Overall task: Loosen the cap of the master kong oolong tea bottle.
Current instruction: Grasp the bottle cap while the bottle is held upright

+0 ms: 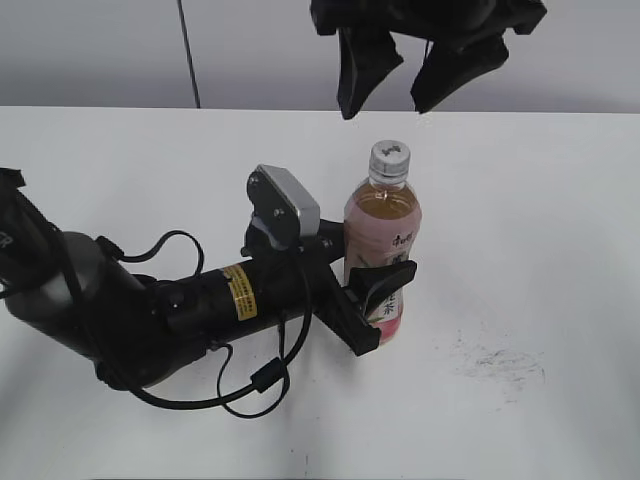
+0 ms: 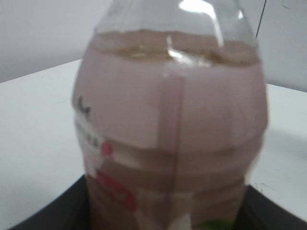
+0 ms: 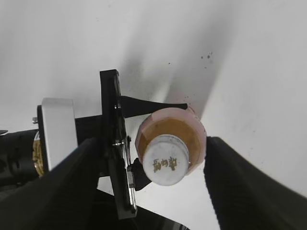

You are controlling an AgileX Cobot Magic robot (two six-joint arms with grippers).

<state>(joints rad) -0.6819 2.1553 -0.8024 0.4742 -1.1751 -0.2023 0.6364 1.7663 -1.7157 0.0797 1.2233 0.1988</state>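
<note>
The black left gripper (image 1: 375, 300) lay low along the white table (image 1: 540, 250), its jaws clamped on the lower body of the tall slim clear plastic bottle (image 1: 382, 240) with its pink-and-white label; the bottle stood upright near the table's middle, amber tea filling it up to the shoulder, and the left wrist view showed the label and the liquid line close up (image 2: 172, 139); the small round white ribbed cap (image 1: 389, 157) sat on the neck, faint print on its top (image 3: 165, 165); bare table lay open to the right and behind, with grey scuff marks (image 1: 500, 362) near the front right; the black right gripper (image 1: 395, 70) hung above the cap, fingers (image 3: 249, 191) spread wide apart, touching nothing.
</note>
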